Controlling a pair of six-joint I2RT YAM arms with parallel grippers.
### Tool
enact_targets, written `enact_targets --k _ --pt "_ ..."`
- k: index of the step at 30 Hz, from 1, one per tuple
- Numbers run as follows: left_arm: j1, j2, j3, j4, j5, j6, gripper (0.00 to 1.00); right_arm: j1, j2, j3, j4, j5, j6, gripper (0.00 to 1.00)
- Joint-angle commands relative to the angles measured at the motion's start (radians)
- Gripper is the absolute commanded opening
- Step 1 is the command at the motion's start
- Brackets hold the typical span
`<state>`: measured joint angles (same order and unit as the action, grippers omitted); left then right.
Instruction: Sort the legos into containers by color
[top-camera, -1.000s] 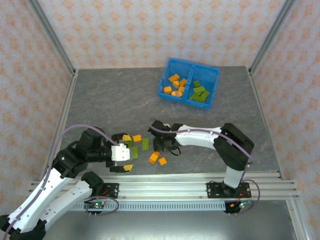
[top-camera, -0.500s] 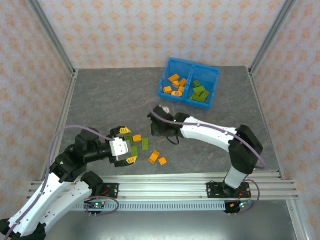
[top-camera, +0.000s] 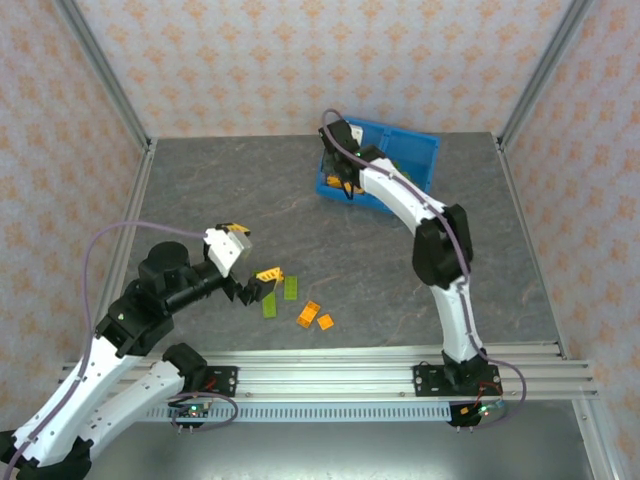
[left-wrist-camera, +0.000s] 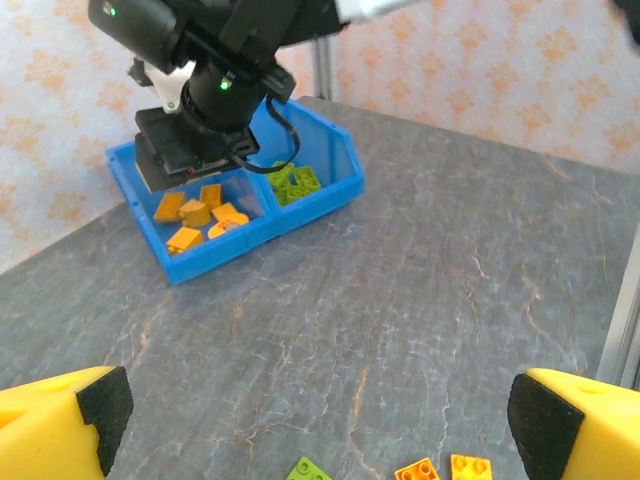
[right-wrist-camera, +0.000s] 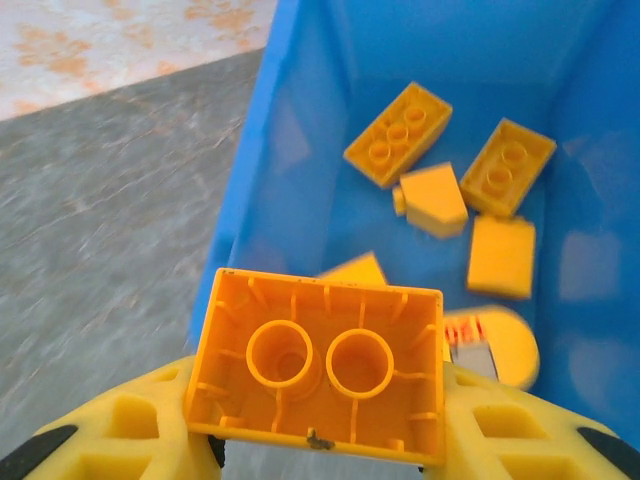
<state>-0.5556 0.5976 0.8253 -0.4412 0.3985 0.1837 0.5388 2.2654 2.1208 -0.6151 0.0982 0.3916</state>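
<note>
My right gripper (right-wrist-camera: 320, 405) is shut on an orange lego (right-wrist-camera: 322, 368), hollow underside facing the camera. It hangs over the left compartment of the blue bin (right-wrist-camera: 250, 200), where several orange legos (right-wrist-camera: 398, 133) lie. From above, the right gripper (top-camera: 340, 172) is over the bin's (top-camera: 425, 142) left half. The left wrist view shows green legos (left-wrist-camera: 292, 180) in the other compartment. My left gripper (top-camera: 247, 262) is open, above and just left of loose legos on the table: orange (top-camera: 309, 313) and green (top-camera: 291, 288). Nothing lies between its fingers (left-wrist-camera: 60, 425).
The right arm (top-camera: 405, 205) stretches across the table's middle to the bin at the back. Metal frame posts (top-camera: 110, 90) and patterned walls close in the table on three sides. Open grey tabletop (top-camera: 210, 190) lies between the loose legos and the bin.
The right arm has swung from the loose legos at the table's middle up to the bin, carrying the orange lego. The left gripper has pulled back and up, away from the pile.
</note>
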Motion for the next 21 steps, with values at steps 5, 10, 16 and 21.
enact_targets --k 5,10,16,21 --pt "-0.01 0.044 0.103 -0.108 -0.155 -0.213 1.0 -0.066 0.137 0.17 -0.076 -0.034 0.036 0.43" --pt "-0.009 0.101 0.145 -0.174 -0.207 -0.349 1.0 -0.087 0.257 0.334 -0.14 -0.082 0.038 0.46" --pt "-0.009 0.172 0.182 -0.251 -0.278 -0.445 1.0 -0.086 0.257 0.429 -0.169 -0.082 0.016 0.63" --pt "-0.008 0.258 0.198 -0.373 -0.444 -0.593 0.98 -0.088 0.163 0.398 -0.18 -0.073 0.002 0.64"
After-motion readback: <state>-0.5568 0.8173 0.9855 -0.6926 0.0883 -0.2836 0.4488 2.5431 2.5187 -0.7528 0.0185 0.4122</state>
